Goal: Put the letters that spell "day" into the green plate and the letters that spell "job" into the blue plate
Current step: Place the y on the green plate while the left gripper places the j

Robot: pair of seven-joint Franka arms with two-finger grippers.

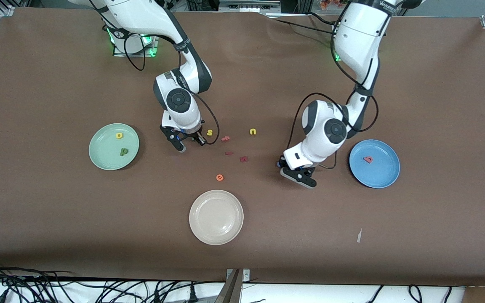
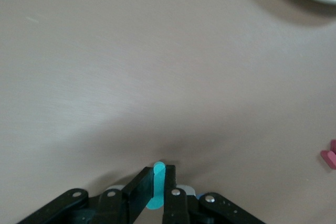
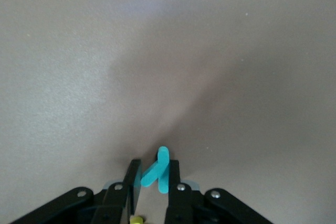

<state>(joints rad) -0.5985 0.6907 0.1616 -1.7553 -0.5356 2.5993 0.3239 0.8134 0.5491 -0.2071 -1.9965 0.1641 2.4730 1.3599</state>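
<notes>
The green plate (image 1: 113, 146), holding the d and a, and the blue plate (image 1: 374, 163), holding the b, are well apart. The teal y (image 3: 157, 174) is pinched by the right gripper (image 1: 188, 143), the teal j (image 2: 157, 184) by the left gripper (image 1: 298, 176). Either thin letter could be twisted loose.

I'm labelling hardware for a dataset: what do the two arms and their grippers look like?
Both arms are glossy white with dark grey joint bands and round dark caps at the wrist. Loose black cables loop along each. The left gripper and right gripper are black, with slim black jaws. Green lights glow at the bases.
</notes>
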